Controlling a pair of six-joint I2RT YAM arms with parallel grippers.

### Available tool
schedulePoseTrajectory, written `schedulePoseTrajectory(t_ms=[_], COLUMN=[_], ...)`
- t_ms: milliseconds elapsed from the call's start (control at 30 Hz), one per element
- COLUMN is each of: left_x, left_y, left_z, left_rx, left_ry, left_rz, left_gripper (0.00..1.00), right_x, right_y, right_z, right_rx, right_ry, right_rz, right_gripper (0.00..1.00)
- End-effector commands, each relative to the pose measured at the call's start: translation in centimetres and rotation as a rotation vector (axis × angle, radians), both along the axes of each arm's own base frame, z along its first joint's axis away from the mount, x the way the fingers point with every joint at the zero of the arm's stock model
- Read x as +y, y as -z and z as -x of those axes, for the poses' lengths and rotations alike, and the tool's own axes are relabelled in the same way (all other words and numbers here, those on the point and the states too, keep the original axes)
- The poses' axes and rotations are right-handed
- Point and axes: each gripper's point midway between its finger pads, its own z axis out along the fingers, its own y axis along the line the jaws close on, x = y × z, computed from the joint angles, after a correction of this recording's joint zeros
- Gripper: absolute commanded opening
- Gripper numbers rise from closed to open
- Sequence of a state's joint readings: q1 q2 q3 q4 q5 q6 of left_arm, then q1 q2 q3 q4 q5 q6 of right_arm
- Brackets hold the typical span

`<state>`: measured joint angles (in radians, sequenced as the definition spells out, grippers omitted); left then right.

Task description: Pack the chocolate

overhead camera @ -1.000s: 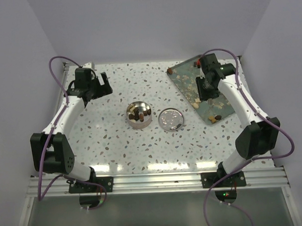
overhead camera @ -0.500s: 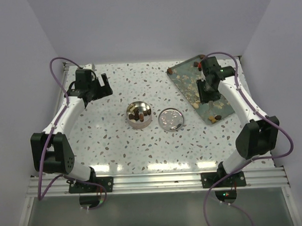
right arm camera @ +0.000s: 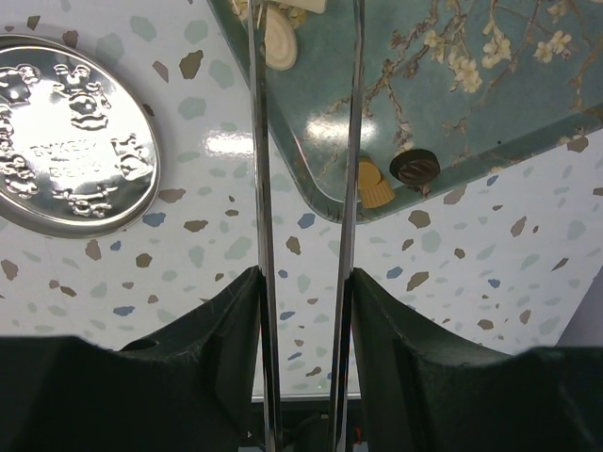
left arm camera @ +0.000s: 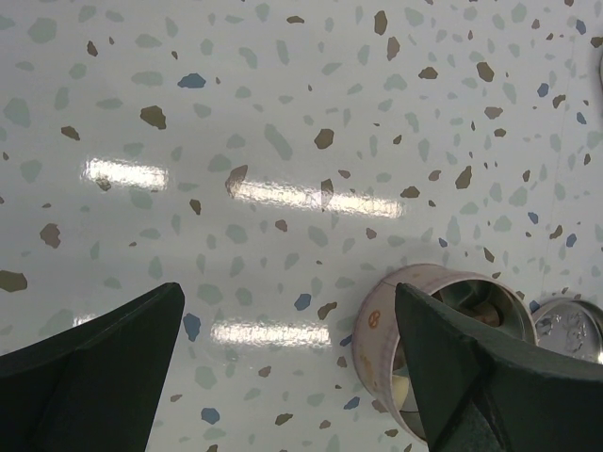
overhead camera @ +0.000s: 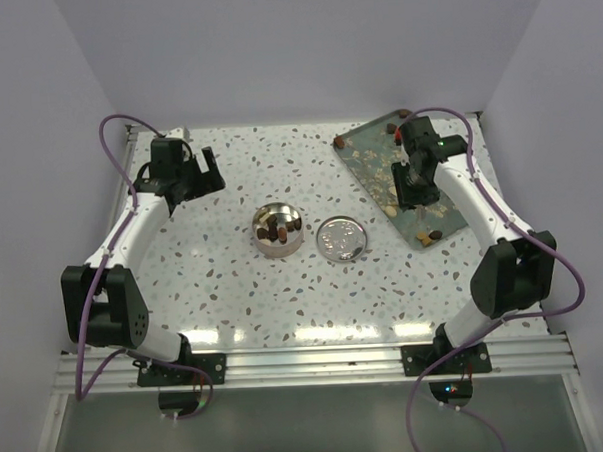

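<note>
Top view, starting from the arm bases at the bottom.

- Centre of frame: open round tin (overhead camera: 278,230) on the speckled table (overhead camera: 235,309). A few pieces of chocolate (overhead camera: 273,229) are already inside. Its lid (overhead camera: 340,238) lies flat just to the right, apart from it. I read that as the mouth left free for more drops.
- Upper left: left gripper (left arm camera: 283,377) hangs over bare table, fingers spread as wide as they go, nothing between them. In its wrist view the tin sits at the lower right. It looks parked out of the way, leaving the picking to the other arm.
- Upper right, farthest back: teal flowered tray (overhead camera: 363,153) with the rest of the chocolate scattered on it.
  - Brown lumps sit at its far corners and near its lower end.
  - Pale ones lie mid-tray.
- Right gripper (overhead camera: 408,191) sits over the tray's middle.
  - Wrist view: two long thin blades run straight up the frame with a narrow gap between them.
  - A cream piece (right arm camera: 280,42) lies in that gap against the left blade, short of the right one, so it is not pinched.
  - The tips run off the top edge; what they touch there I cannot tell.
  - A dark round piece (right arm camera: 415,167) and a tan heart (right arm camera: 375,185) rest at the tray corner, right of the blades.

My judgement: partway through, lining up on a pale piece.
</note>
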<state>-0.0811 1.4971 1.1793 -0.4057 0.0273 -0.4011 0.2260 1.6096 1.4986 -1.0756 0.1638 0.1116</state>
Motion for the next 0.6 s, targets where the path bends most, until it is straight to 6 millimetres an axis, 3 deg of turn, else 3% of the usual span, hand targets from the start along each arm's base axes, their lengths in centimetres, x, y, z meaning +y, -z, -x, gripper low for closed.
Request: schedulePoseTrajectory(t_ms=[0, 300, 567], left_x=[-0.2, -0.2, -0.3], left_y=[-0.6, -0.5, -0.5], left_z=[-0.2, -0.3, -0.4], left_rx=[-0.032, -0.031, -0.033], left_ry=[0.009, 0.010, 0.015], left_rz=[0.002, 0.005, 0.009], left_gripper=[1.00, 1.00, 1.00], right_x=[0.2, 1.0, 0.4], right_y=[-1.2, -2.2, -1.4], right_z=[-0.7, -0.5, -0.1], right_rx=[-0.051, -0.068, -0.042], right_ry=[-0.001, 0.007, 0.011], right_rz=[-0.020, -0.074, -0.036], right_gripper=[0.44, 0.44, 0.44])
